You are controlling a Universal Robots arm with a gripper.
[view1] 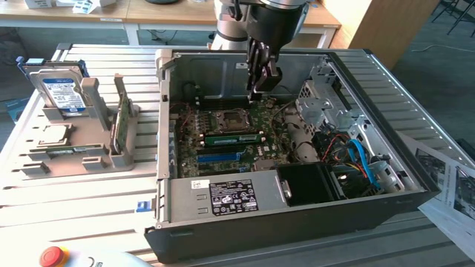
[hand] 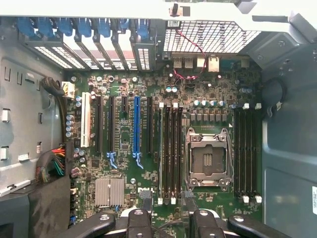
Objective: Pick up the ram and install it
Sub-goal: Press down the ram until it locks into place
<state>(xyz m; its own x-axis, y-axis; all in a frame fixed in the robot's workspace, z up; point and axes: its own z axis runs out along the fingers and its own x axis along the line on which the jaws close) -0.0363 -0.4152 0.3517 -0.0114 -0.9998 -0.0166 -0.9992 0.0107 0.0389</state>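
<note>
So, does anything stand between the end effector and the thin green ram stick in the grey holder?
Yes: the computer case's grey metal side wall. The open end effector hangs inside it above the green motherboard; the thin green ram stick stands outside, on the exterior view's left.

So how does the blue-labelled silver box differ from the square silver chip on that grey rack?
The blue-labelled silver hard drive stands upright; the square silver processor chip lies flat. The drive is larger and oblong, the chip smaller and square. Both are silver and sit on the grey rack.
</note>
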